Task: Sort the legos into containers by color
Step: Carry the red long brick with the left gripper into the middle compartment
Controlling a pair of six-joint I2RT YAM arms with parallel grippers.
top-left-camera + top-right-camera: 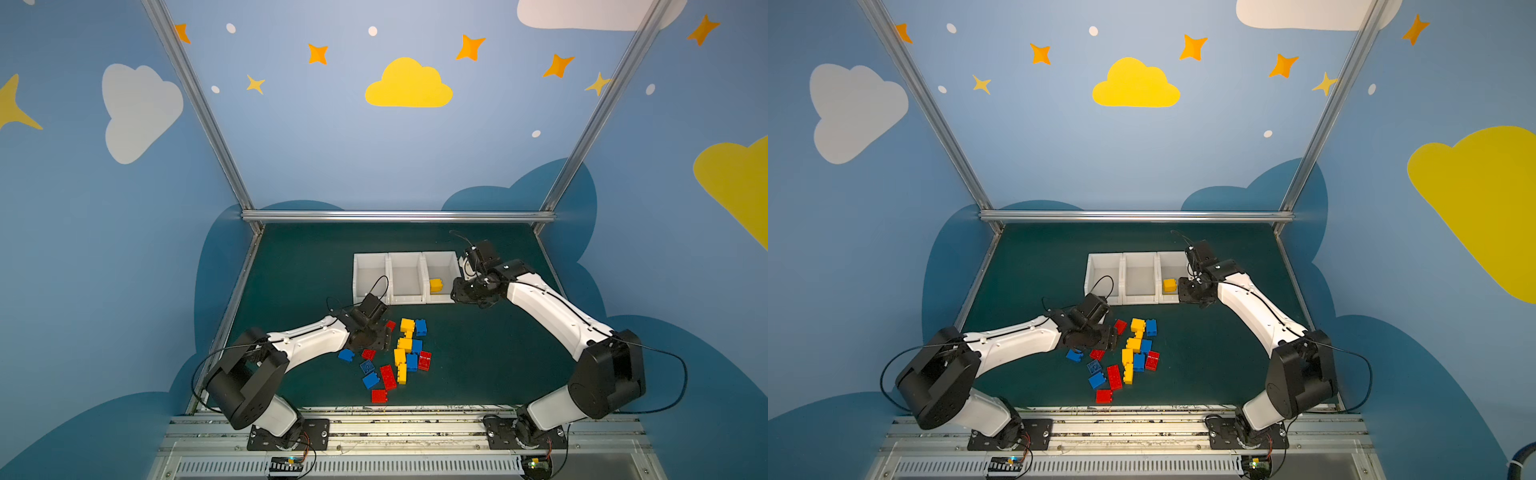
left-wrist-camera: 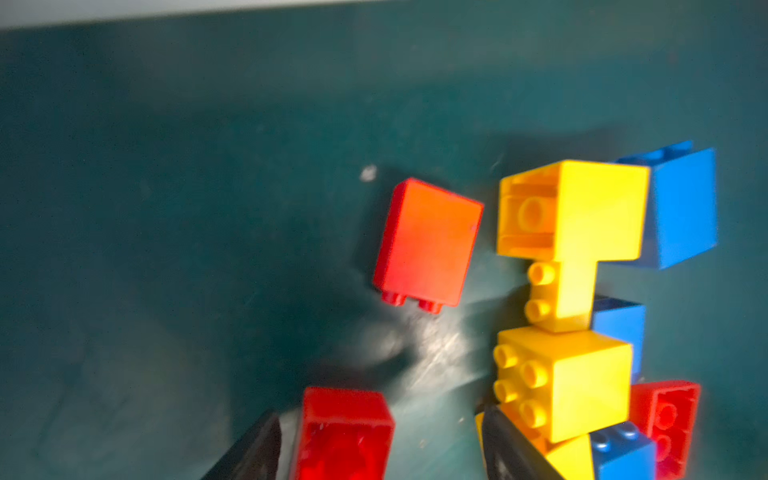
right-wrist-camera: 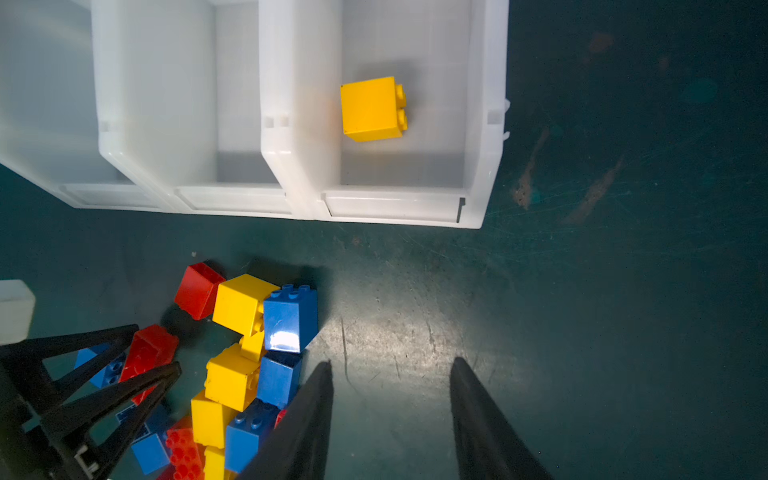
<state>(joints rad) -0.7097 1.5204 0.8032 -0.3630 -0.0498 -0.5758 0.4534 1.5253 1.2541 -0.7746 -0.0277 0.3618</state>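
Red, yellow and blue legos lie in a loose pile point(image 1: 405, 353) point(image 1: 1133, 353) in front of three white containers point(image 1: 356, 278) point(image 1: 1089, 278). The rightmost container point(image 3: 395, 205) holds one yellow lego point(image 1: 436, 285) point(image 1: 1169, 285) point(image 3: 372, 109); the other two look bare. My left gripper point(image 2: 384, 446) point(image 1: 372, 350) is down at the pile's left edge, open, its jaws either side of a small red lego point(image 2: 345, 432) point(image 3: 149, 353), with a gap on one side. My right gripper point(image 3: 392, 363) point(image 1: 456, 296) hangs open by the rightmost container's front corner, with nothing between its fingers.
Another red lego point(image 2: 428, 245) point(image 1: 390, 325) lies on its side just beyond the left gripper. A column of yellow legos point(image 2: 569, 291) with blue ones beside it stands near the left gripper's outer finger. Metal frame rails border the green mat point(image 1: 478, 353).
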